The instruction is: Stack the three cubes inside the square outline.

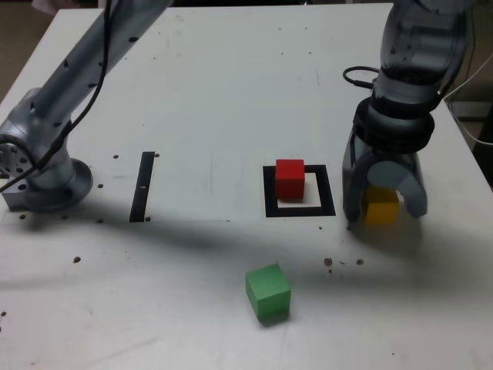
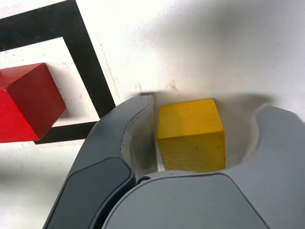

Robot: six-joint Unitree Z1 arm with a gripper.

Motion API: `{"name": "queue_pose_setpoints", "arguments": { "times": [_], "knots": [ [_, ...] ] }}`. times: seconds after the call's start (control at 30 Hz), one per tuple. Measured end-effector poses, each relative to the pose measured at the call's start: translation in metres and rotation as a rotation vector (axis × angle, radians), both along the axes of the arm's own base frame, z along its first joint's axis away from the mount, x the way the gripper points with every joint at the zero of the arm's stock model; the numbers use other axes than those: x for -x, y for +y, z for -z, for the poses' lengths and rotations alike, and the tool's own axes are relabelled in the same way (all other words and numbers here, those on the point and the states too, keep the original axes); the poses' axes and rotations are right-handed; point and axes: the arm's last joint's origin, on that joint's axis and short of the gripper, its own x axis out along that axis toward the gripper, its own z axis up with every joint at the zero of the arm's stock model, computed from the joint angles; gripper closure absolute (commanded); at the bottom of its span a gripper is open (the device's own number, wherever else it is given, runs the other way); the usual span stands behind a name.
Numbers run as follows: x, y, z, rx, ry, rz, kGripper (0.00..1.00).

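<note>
- While the grey two-fingered end effector (image 1: pixel 383 206) points down at the white tabletop (image 1: pixel 208 92), we see the small matte yellow cube (image 1: pixel 381 206) sitting between its jaws.
- In the wrist view the end effector (image 2: pixel 205 138) has one jaw right against a side of the yellow cube (image 2: pixel 191 135); a gap shows between the other jaw and the cube. We can't tell if it's actually clamped: jaws partly closed around the cube, grip not confirmed.
- Yellow cube looks to be resting on the tabletop, just beside the flat thick black square outline with white centre (image 1: pixel 299 192), on the exterior view's right of it, outside the frame.
- Small matte red cube (image 1: pixel 290 178) stands inside the outline, toward its far, exterior-view-left corner. Wrist view shows the same red cube (image 2: pixel 26 102) on the white centre, black border (image 2: pixel 88 62) between it and the yellow one.
- Small matte green cube (image 1: pixel 268 292) is alone on the tabletop, nearer the camera than the outline, well apart from both other cubes, turned slightly askew.
- Thin straight black strip (image 1: pixel 142 186) lies on the exterior view's left of the outline, near the grey arm base (image 1: pixel 42 173).
</note>
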Motion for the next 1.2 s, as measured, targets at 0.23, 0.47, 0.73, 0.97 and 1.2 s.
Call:
{"name": "queue_pose_setpoints", "arguments": {
  "times": [0.23,0.47,0.73,0.97,1.2],
  "knots": [
    [0.000,0.000,0.000,-0.001,0.002,0.000,0.72],
    [0.002,0.001,-0.001,-0.006,0.003,0.000,0.72],
    [0.023,0.005,-0.034,-0.030,-0.034,0.002,0.72],
    [0.059,0.012,-0.064,-0.037,-0.045,-0.009,0.72],
    [0.095,0.028,-0.077,-0.036,-0.020,-0.052,0.72]
  ]
}}
